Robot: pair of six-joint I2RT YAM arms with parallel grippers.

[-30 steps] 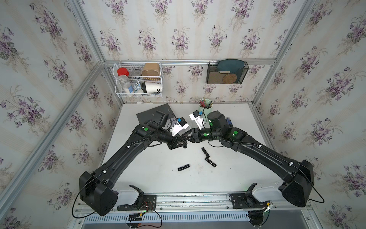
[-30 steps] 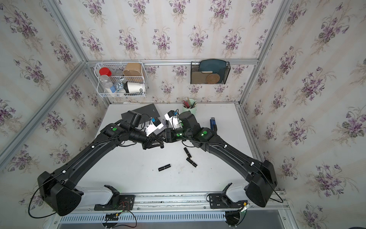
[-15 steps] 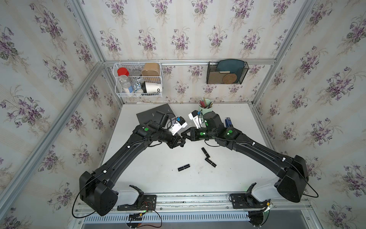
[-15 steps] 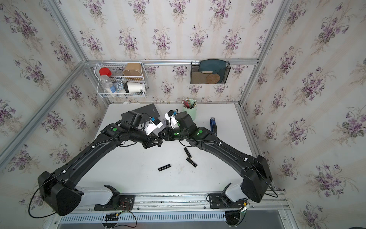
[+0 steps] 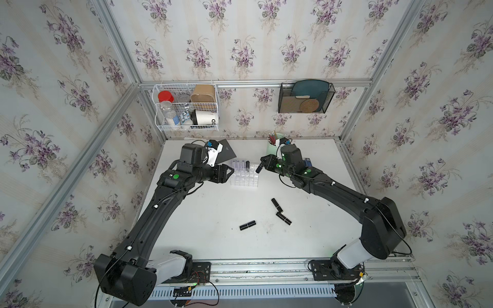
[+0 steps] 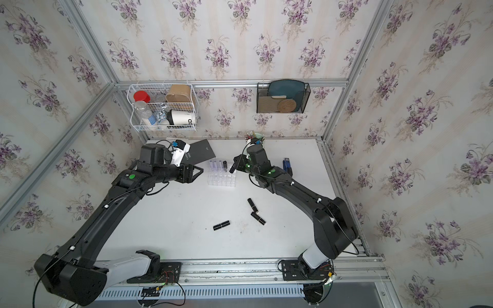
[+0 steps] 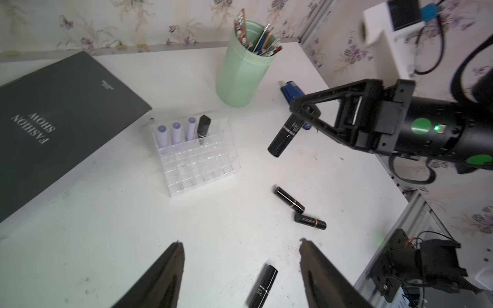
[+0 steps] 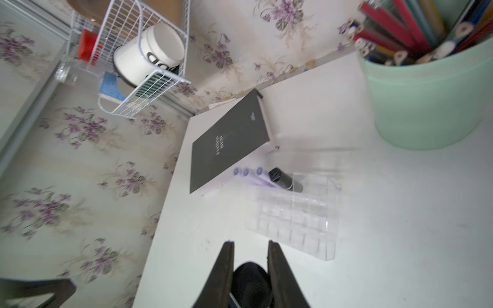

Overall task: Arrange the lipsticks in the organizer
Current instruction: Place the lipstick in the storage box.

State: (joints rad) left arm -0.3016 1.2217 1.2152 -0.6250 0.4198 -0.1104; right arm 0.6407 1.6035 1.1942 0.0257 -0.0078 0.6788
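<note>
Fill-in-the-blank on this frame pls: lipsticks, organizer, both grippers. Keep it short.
1. The organizer holds ___ lilac lipsticks and one standing black lipstick.
2. The right gripper is shut on the held lipstick, whose colour is ___.
3. ___ loose black lipsticks lie on the table.
4. The left gripper is ___, holding nothing.
Missing words: three; black; three; open.

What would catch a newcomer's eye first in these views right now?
The right gripper holds a black lipstick in the air, tilted, beside the organizer. The organizer's far row already holds three lilac lipsticks and one black tube. Three more black lipsticks lie loose on the table, and the left gripper stands open.
</note>
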